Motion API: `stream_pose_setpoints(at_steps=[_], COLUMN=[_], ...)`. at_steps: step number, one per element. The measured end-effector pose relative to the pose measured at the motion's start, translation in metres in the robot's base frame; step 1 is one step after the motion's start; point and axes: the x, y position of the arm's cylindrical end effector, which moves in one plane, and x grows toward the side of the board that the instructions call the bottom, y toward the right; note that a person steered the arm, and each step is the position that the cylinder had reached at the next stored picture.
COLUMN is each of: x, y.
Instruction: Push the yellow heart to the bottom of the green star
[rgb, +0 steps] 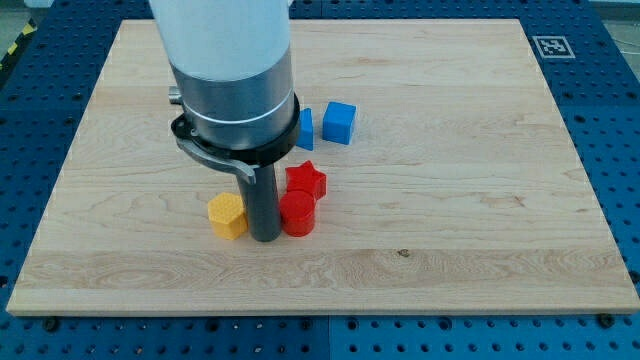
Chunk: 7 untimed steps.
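Observation:
A yellow block (228, 215), which looks hexagonal rather than heart-shaped, lies low on the wooden board (450, 200), left of centre. My tip (264, 237) stands just right of it, between it and a red round block (298, 215). No yellow heart or green star shows; the arm's wide body (232, 80) hides part of the board at the view's top left.
A red star-shaped block (306, 180) sits just above the red round block. A blue cube (340, 122) and another blue block (305, 128), partly hidden by the arm, lie higher up near the centre. A marker tag (551, 46) sits at the top right corner.

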Motion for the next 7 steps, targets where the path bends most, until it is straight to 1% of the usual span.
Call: stream_pose_setpoints(at_steps=[2,4,5,6,7], x=[-0.024,-0.02,-0.033,-0.055,-0.059], y=[0.0,-0.024,-0.028,-0.028,-0.028])
